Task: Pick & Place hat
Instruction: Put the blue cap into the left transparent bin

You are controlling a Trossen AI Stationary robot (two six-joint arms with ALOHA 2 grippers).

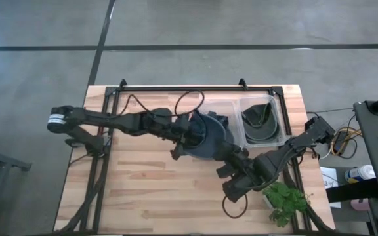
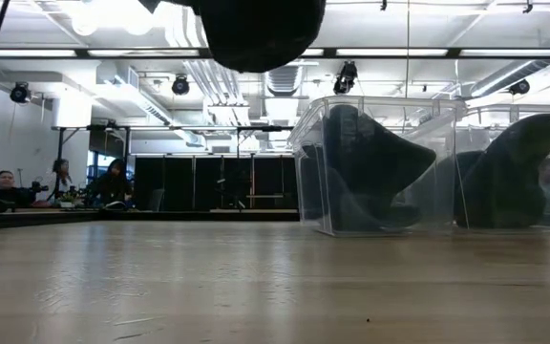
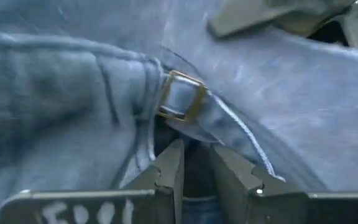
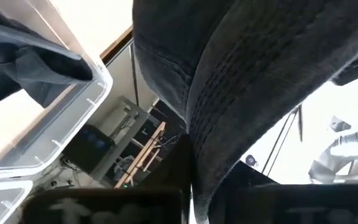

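Observation:
A dark blue denim hat (image 1: 209, 133) hangs in the air between my two grippers, above the table and beside the clear bins; in the low view its rounded underside (image 2: 261, 33) shows at the top, clear of the wood. My left gripper (image 1: 184, 136) comes at the hat from the table's left and is by its back strap. My right gripper (image 1: 232, 153) comes from the right and near side and is shut on the brim. The left wrist view shows a brass buckle (image 3: 182, 96) on the strap. My left gripper (image 3: 194, 149) is at the hat's back opening, just below the brass buckle and strap (image 3: 229, 121). How many layers of denim, if any, it has between its two fingers (image 3: 169, 165) cannot be told. The hat is lifted clear of the table. My right gripper (image 4: 194, 158) pinches the edge of the hat's stitched brim (image 4: 229, 81) between its two fingers. The brim rises out of the fingers, with the crown beyond it. The hat is held off the table.
Two clear plastic bins (image 1: 228, 124) (image 1: 277, 108) stand at the far right of the table, each with a dark hat (image 2: 370, 162) (image 2: 518, 167) inside. A green plant (image 1: 284, 200) sits at the near right corner. Bare wood lies near and left. People sit in the room behind.

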